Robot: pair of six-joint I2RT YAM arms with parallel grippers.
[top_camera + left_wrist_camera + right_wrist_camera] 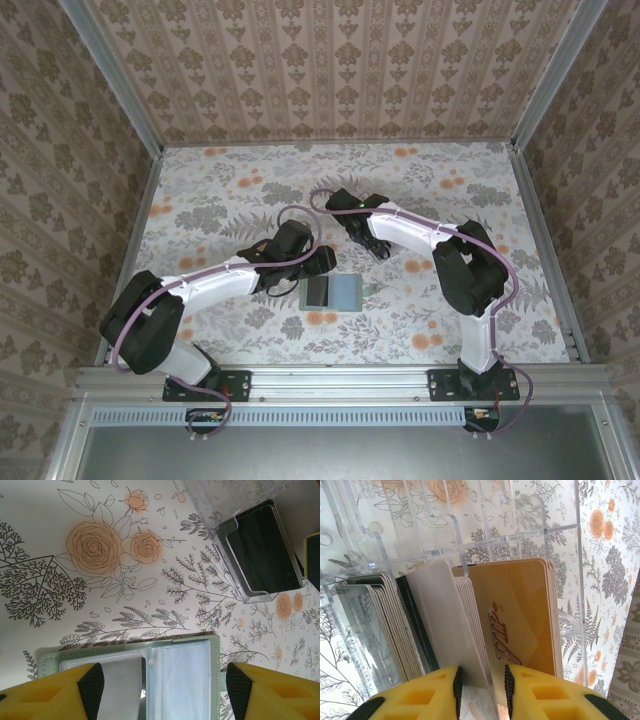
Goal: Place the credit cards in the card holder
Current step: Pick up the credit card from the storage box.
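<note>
Right wrist view: the right gripper is set with jaws closely around a white credit card standing in the clear box, orange credit cards at its 3 o'clock; whether it is clamped cannot be told. The left gripper is spread wide, the opened card holder lying between its fingers at 6 o'clock.

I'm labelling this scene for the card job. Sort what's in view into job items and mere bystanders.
Job: credit cards, stacked upright in the clear box; card holder, lying open; left end effector above it; right end effector at the cards.
Bystanders: the clear box itself, floral table cover, patterned walls.
</note>
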